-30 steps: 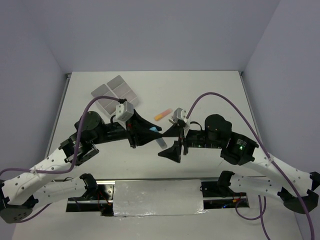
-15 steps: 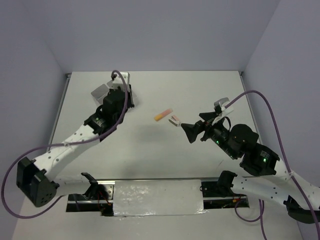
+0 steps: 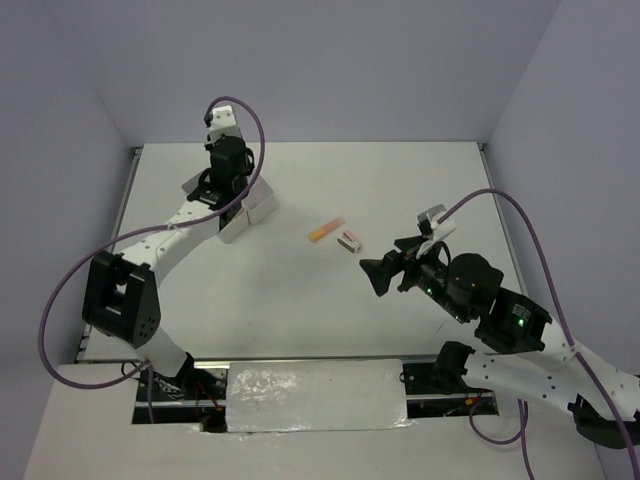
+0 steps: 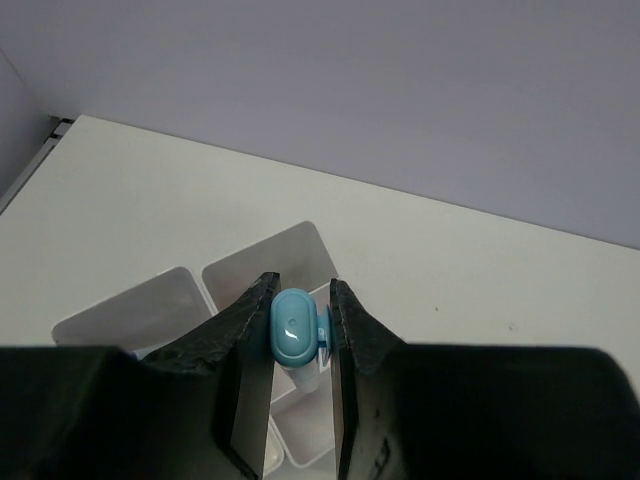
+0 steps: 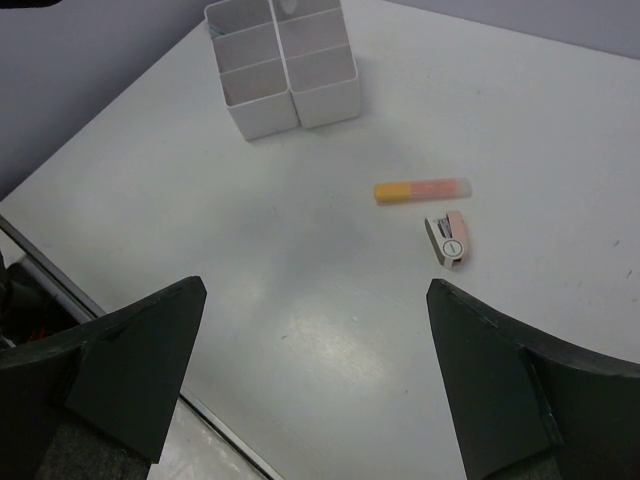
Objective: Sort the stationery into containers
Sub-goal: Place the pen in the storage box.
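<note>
A white table (image 3: 300, 310) stands between pale lavender walls, with the two arms bolted at its near edge. The left arm reaches to the far left, where the white six-compartment container block (image 5: 325, 100) stands. The left gripper (image 4: 300, 284) hangs above the block with its fingers clamped on the cap end of a light blue marker (image 4: 293, 328), which points down toward the compartments; over which compartment it hangs cannot be told. The right gripper (image 5: 315, 300) hovers over the right half of the table with its fingers spread wide and nothing between them. Beyond it, near the middle of the table, lies an orange-capped marker (image 5: 421, 189) with a pale pink body. Just beside it is a small pink and white item (image 5: 447, 238) that looks like a mini stapler. Both lie well apart from the container block.
</note>
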You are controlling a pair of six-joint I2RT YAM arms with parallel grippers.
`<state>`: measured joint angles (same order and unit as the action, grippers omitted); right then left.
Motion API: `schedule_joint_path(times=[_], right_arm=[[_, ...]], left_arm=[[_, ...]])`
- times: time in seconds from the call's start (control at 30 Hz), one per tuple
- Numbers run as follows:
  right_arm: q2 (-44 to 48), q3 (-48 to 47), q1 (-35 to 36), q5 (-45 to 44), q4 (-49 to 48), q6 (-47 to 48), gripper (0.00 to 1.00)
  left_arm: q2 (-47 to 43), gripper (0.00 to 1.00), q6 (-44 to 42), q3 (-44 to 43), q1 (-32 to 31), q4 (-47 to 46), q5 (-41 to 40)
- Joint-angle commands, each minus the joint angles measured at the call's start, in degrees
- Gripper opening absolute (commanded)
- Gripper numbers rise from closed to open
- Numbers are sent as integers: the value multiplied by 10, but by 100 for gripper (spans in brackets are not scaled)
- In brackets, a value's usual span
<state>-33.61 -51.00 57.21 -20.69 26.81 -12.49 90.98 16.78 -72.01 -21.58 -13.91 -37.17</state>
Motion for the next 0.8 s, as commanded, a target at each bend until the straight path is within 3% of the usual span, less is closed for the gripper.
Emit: schedule_joint_path(times=[0.0, 0.57, 0.77], right_arm=[[-28, -15, -2, 6, -2, 4, 100], [-78, -1, -2, 35, -44, 16, 100], [-75, 3, -2, 43, -52, 21, 100]], left_arm=[[24, 0, 5, -21, 10, -80, 9], [134, 1, 28, -18, 31, -163, 40], [145, 10, 22, 3, 32, -196, 32]])
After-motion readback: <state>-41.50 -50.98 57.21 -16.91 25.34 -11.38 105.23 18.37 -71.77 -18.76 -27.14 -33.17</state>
